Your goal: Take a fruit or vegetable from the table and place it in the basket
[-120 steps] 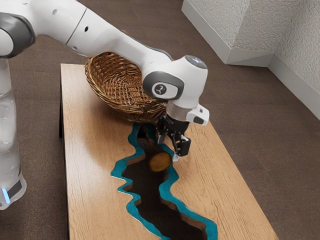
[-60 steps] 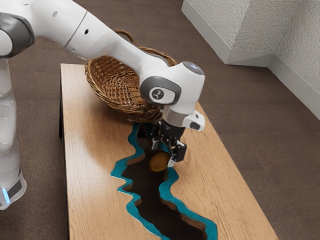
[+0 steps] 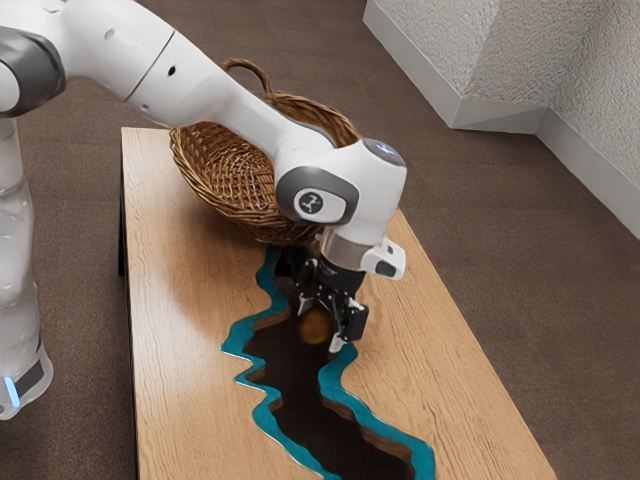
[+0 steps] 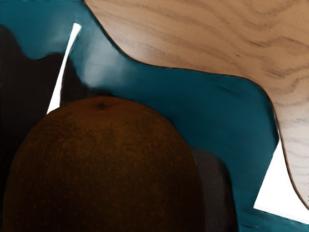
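Currently, a round, orange-brown fruit [image 4: 104, 169] is lying near a brown wicker basket [image 3: 235, 185], apart from it, over the dark, teal-edged strip [image 3: 305, 395] that is running from the basket's side along a light wooden table [image 3: 185, 350]. Its shaded skin is showing fine speckles and a small dark dimple. Beside the basket, the black two-finger gripper [image 3: 321, 327] is pointing downward, unclenched, its fingers standing apart about the fruit.

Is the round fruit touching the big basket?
Apart. The exterior view shows a stretch of table between the fruit and the basket.
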`<state>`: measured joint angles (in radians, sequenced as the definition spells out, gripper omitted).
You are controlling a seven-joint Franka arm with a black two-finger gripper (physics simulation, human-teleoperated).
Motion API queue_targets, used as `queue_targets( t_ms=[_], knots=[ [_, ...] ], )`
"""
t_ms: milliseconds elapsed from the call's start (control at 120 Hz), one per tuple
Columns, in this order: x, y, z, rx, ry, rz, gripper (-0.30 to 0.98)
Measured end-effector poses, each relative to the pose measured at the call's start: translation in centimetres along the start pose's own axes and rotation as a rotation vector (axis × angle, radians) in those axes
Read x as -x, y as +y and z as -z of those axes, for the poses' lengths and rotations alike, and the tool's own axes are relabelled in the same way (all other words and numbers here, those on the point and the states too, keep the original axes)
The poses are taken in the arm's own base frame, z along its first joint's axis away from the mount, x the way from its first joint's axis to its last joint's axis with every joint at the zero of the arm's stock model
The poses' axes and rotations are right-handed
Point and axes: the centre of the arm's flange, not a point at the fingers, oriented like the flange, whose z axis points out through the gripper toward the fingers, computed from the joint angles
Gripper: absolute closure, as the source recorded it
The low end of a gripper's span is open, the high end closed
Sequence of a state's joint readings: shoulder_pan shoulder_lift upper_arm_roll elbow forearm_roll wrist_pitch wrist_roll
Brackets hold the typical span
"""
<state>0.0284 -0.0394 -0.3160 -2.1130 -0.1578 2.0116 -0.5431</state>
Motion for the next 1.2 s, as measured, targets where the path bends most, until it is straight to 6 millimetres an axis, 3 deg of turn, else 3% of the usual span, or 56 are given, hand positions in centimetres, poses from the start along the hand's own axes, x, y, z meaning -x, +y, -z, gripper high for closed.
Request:
queue_targets(
  t_ms=[650, 867, 1017, 1050, 1083, 1150, 1200],
  knots=[
    [-0.6, -0.3, -0.1, -0.031, 0.057, -0.023, 0.0],
    [-0.6, -0.3, -0.2, -0.037, 0.061, -0.022, 0.42],
    [-0.5, -0.3, 0.1, -0.025, 0.06, -0.009, 0.46],
    [-0.5, -0.2, 1.1, -0.012, 0.073, -0.004, 0.47],
    [-0.8, 0.3, 3.8, 0.001, 0.117, -0.012, 0.5],
    [-0.9, 0.8, 10.3, 0.01, 0.228, -0.031, 0.48],
    [-1.2, 0.5, 16.8, 0.002, 0.329, -0.037, 0.5]
  ],
)
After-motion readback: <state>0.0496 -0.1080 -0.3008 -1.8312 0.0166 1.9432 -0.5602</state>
